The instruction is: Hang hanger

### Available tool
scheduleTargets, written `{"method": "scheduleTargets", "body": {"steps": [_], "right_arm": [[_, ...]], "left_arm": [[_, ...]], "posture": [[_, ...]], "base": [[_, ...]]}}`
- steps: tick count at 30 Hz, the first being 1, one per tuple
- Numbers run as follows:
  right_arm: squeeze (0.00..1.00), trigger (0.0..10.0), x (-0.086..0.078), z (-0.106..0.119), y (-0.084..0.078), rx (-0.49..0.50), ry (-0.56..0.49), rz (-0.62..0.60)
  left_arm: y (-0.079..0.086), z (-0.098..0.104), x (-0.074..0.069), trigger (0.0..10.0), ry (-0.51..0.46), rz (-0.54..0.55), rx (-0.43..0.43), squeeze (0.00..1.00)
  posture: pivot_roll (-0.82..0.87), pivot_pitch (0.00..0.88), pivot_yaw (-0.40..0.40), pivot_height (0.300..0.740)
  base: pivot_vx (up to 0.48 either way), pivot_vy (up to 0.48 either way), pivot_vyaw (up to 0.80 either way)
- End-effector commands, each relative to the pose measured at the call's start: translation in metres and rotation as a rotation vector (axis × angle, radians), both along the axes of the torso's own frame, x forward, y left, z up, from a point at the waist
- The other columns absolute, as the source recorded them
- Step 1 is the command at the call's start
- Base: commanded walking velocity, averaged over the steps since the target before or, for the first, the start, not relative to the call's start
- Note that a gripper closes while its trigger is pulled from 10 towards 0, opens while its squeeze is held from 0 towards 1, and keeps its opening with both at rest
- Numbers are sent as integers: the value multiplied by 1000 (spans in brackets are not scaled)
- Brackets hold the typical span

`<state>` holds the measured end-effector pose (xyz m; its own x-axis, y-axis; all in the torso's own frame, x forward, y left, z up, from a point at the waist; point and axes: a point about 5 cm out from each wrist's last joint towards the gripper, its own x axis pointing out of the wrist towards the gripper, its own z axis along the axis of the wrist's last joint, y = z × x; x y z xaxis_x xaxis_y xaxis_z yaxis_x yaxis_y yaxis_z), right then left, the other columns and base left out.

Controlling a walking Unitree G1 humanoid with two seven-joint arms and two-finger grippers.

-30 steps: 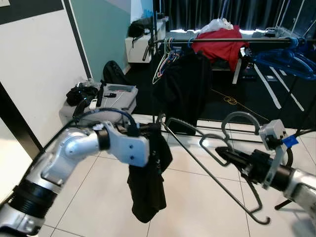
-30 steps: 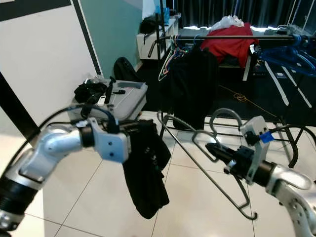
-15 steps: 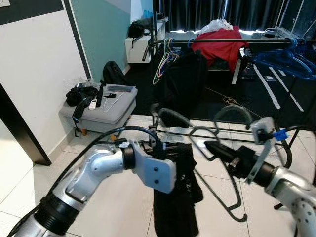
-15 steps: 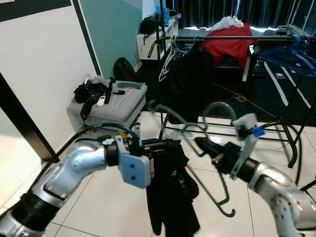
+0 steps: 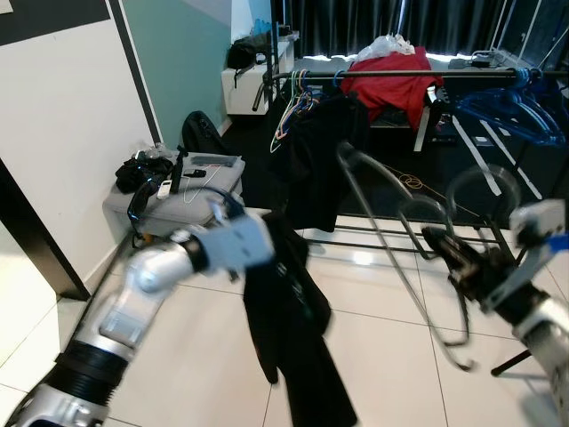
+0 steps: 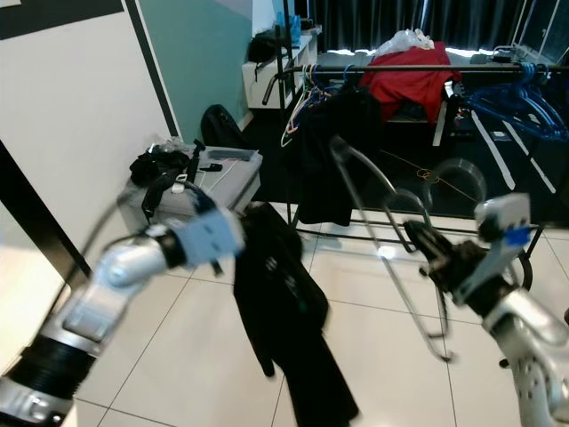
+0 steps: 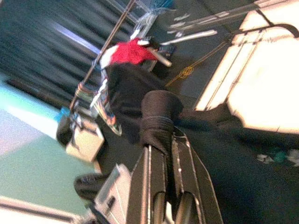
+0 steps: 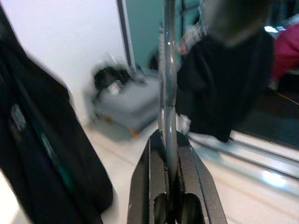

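Nearest to you, your left gripper [image 7: 166,186] is clenched on a black garment [image 5: 289,329], which bunches up between the fingers in the left wrist view and hangs down in a long drape over the pale tiled floor [image 5: 178,356] in the head views. Your silver left arm [image 5: 142,289] reaches in from the lower left, blurred. On the right, your right gripper [image 8: 169,154] is closed on the grey metal hanger [image 5: 400,258]; the right wrist view shows its wire running straight up from between the two black fingers [image 8: 145,186]. In the head views the hanger stands tilted in the air between the garment and your right arm [image 6: 520,311], one long side slanting from up near the hanging clothes down toward the floor, its hook curving near the gripper. The hanger is held apart from the rail, in front of it. To your left against the white wall sits a grey padded stool [image 5: 191,191] with dark items and a white remote-like thing on top. Beyond the tiles, a clothes rail [image 5: 391,75] runs across the darker back area, carrying coloured hangers [image 5: 293,111], a black hanging garment [image 5: 320,160], and blue hangers [image 5: 507,107] at the right end, with a red garment lying behind the rail. Dark curtains [image 5: 391,22] close the far side.
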<state>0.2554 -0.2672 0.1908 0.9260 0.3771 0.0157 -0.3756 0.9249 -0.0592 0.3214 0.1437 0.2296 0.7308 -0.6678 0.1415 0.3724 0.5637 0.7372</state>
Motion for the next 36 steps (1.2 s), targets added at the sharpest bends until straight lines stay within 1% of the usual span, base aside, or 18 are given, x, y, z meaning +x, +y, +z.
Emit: {"method": "scheduleTargets", "body": {"steps": [1, 2, 3, 4, 6, 7, 8, 10, 11, 13, 15, 18, 19, 22, 23, 29, 33, 36], "right_arm": [[0, 10000, -1, 7, -4, -56, -47, -4], [0, 10000, -3, 11, -8, -50, -49, 20], [0, 10000, -3, 11, -8, -50, -49, 20], [0, 10000, -6, 12, -8, -30, -36, 69], [0, 10000, -6, 12, -8, -30, -36, 69], [0, 10000, -12, 13, -5, -2, -18, 153], [0, 10000, -12, 13, -5, -2, -18, 153], [0, 10000, -23, 15, 9, 86, 8, 313], [0, 10000, -31, 16, 19, 127, 16, 410], [0, 10000, -31, 16, 19, 127, 16, 410], [0, 10000, -42, 14, 30, 176, 52, 533], [0, 10000, -42, 14, 30, 176, 52, 533], [0, 10000, -46, 12, 31, 190, 84, 568], [0, 10000, -46, 12, 31, 190, 84, 568], [0, 10000, -48, 11, 29, 211, 102, 586], [0, 10000, -58, 17, 14, 289, 114, 637], [0, 10000, -57, 9, 15, 285, 172, 623], [0, 10000, -57, 9, 15, 285, 172, 623]], "left_arm": [[13, 12, 0, 10000, 12, 11, -97, 0], [17, 22, -1, 10000, 31, -26, -192, 0], [17, 22, -1, 10000, 31, -26, -192, 0], [17, 31, -4, 10000, 39, -76, -262, 0], [17, 31, -4, 10000, 39, -76, -262, 0], [16, 40, -10, 10000, 43, -151, -311, 0], [16, 40, -10, 10000, 43, -151, -311, 0], [11, 54, -21, 10000, 25, -296, -328, 0], [8, 56, -26, 10000, 21, -354, -293, 0], [8, 56, -26, 10000, 21, -354, -293, 0], [5, 50, -27, 10000, -9, -361, -182, 0], [5, 50, -27, 10000, -9, -361, -182, 0], [5, 47, -24, 10000, -21, -339, -134, 0], [5, 47, -24, 10000, -21, -339, -134, 0], [6, 44, -20, 10000, -48, -299, -76, 0], [2, 40, -17, 10000, -129, -247, 29, 0], [-2, 40, -22, 10000, -122, -292, 40, 0], [-2, 40, -22, 10000, -122, -292, 40, 0]], "posture": [[-94, 0, 31, 740], [-94, 0, 31, 740], [-94, 0, 31, 740], [-94, 0, 31, 740], [-94, 0, 31, 740], [-94, 0, 31, 740], [-94, 0, 31, 740], [-102, 0, 34, 740], [-103, 0, 36, 740], [-103, 0, 36, 740], [-105, 0, 37, 740], [-105, 0, 37, 740], [-105, 0, 37, 740], [-105, 0, 37, 740], [-104, 0, 37, 740], [-115, 0, 28, 740], [-113, 0, 24, 740], [-113, 0, 24, 740]], "base": [[0, 0, 0], [0, 0, 0], [0, 0, 0], [0, 0, 0], [0, 0, 0], [0, 0, 0], [0, 0, 0], [0, 0, 0], [0, 0, 0], [0, 0, 0], [0, 0, 0], [0, 0, 0], [0, 0, 0], [0, 0, 0], [0, 0, 0], [0, 0, 0], [0, 0, 0], [0, 0, 0]]}}
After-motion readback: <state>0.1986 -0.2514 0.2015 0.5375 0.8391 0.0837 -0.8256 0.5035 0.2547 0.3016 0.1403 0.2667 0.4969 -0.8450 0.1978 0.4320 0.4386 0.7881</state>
